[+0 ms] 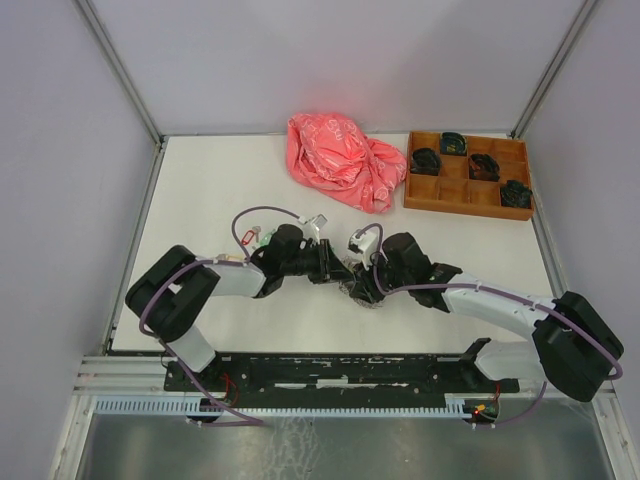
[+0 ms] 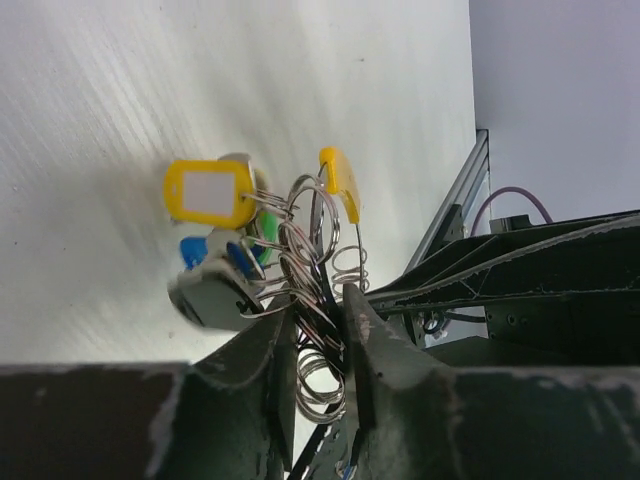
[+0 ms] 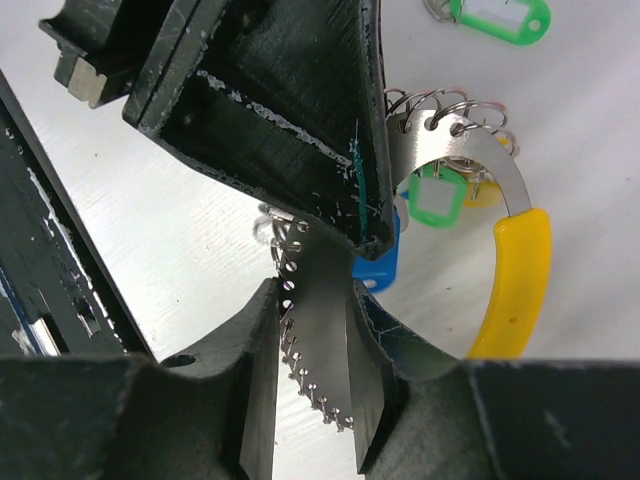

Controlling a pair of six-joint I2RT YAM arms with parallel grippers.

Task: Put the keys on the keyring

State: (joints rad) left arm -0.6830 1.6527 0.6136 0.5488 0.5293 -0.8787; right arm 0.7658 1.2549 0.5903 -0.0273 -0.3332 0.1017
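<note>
Right wrist view has the right gripper (image 3: pixel 312 350) clamped on the keyring (image 3: pixel 478 158), its flat band between the fingertips, steadying the loop for threading. The left gripper (image 2: pixel 318 345) looks pinched on the keys (image 2: pixel 210 192) by their wire rings, tags bunched just beyond its fingertips, probably to feed them onto that band

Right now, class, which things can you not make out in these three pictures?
- Top view: the keyring is too small, half hidden by both jaws.
- Left wrist view: a grey blur beside the blue tag; tangled loops hide what the left jaws pinch.
- Right wrist view: a green tag cut by the top edge.
</note>
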